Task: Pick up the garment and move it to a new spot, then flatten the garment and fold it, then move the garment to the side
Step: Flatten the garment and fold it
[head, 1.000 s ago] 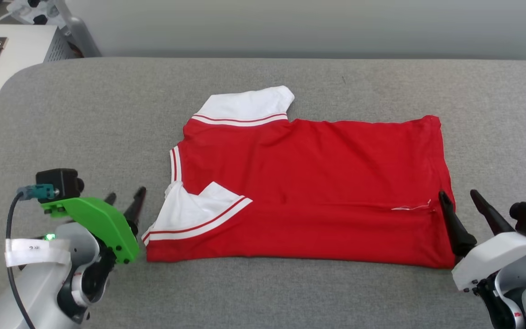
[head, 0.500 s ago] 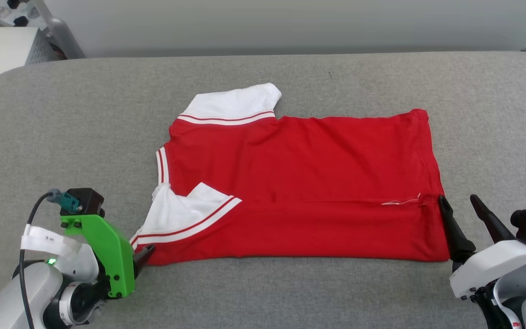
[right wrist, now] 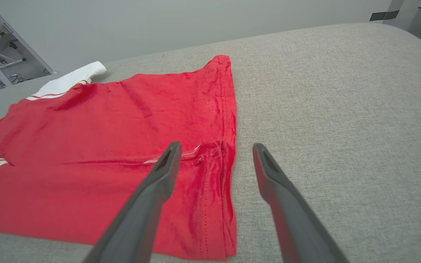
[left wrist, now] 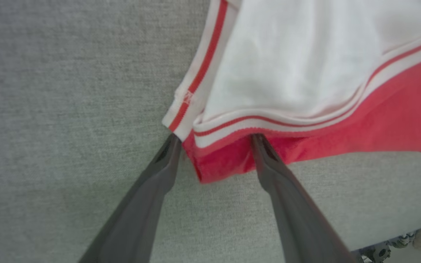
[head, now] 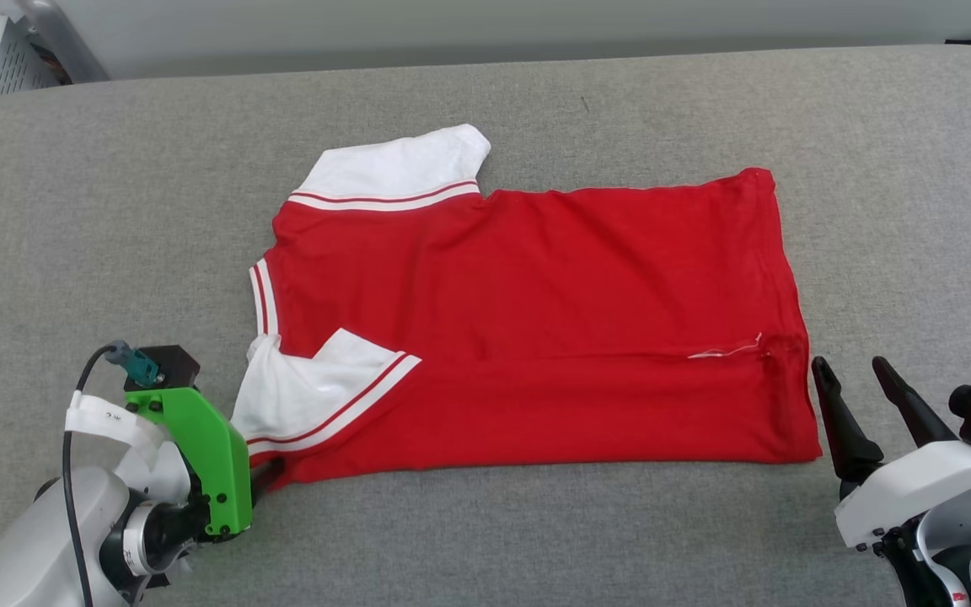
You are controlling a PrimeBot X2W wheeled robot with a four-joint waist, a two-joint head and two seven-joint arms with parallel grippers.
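Garment, a red shirt with white short sleeves and red-and-white stripe trim, spread flat at the middle of the grey padded surface, neck end towards the robot's left and hem towards its right. Far sleeve projects away from the robot; near sleeve lies turned in over the red body. A loose white thread sits by the hem. Left gripper, carried below a green mount, is at the near left corner of the cloth with its fingers spread apart: in the left wrist view the red corner lies between them and both tips reach the edge of the striped trim, nothing being pinched. Right gripper is just beside the near right corner, likewise released and gripping nothing; in the right wrist view one finger overlaps the hem while the other stands over bare grey surface
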